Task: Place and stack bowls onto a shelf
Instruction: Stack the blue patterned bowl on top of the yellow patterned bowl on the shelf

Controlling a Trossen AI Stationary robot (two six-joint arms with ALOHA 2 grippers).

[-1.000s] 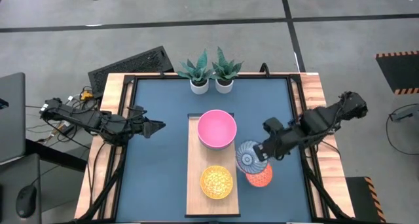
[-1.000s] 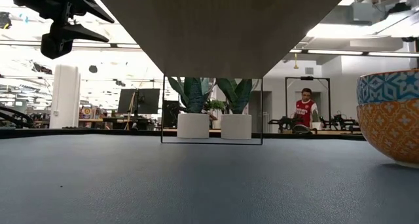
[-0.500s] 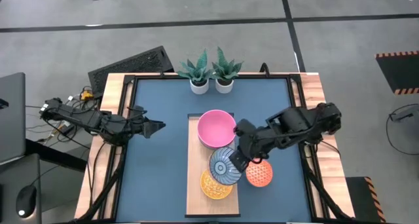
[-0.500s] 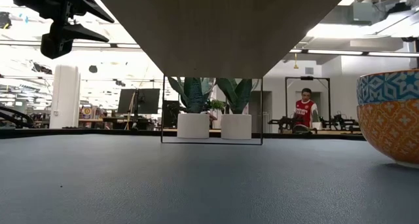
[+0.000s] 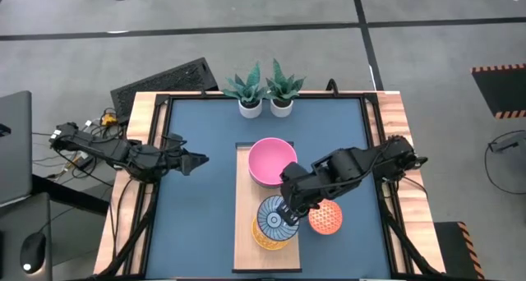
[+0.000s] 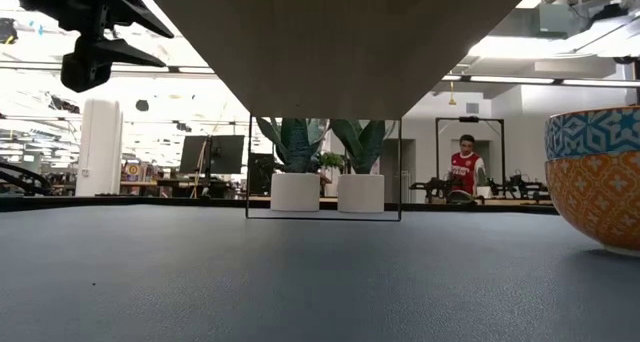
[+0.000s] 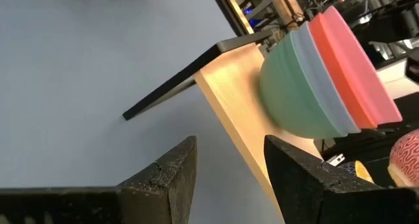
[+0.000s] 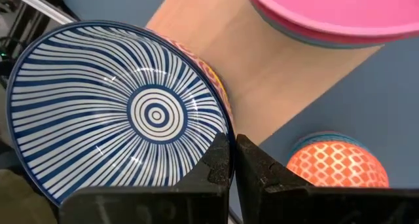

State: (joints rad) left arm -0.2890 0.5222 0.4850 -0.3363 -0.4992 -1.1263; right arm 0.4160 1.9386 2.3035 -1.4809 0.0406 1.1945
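Carried left from beside orange-red bowl (image 5: 325,218): blue bowl (image 5: 275,217), rim clamped in right gripper (image 5: 287,209), now above yellow bowl (image 5: 261,239); stacking imminent; left gripper (image 5: 197,159) parked, jaws apart

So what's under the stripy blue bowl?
The yellow bowl sits right below the stripy blue bowl, which the right claw grips by its rim. Only the yellow bowl's edge peeks out; the rest is covered.

Two potted plants (image 5: 265,90) in white pots at table's 12 o'clock edge; black keyboard (image 5: 164,81) off-table around 10; person in red shirt (image 6: 463,168) in background.
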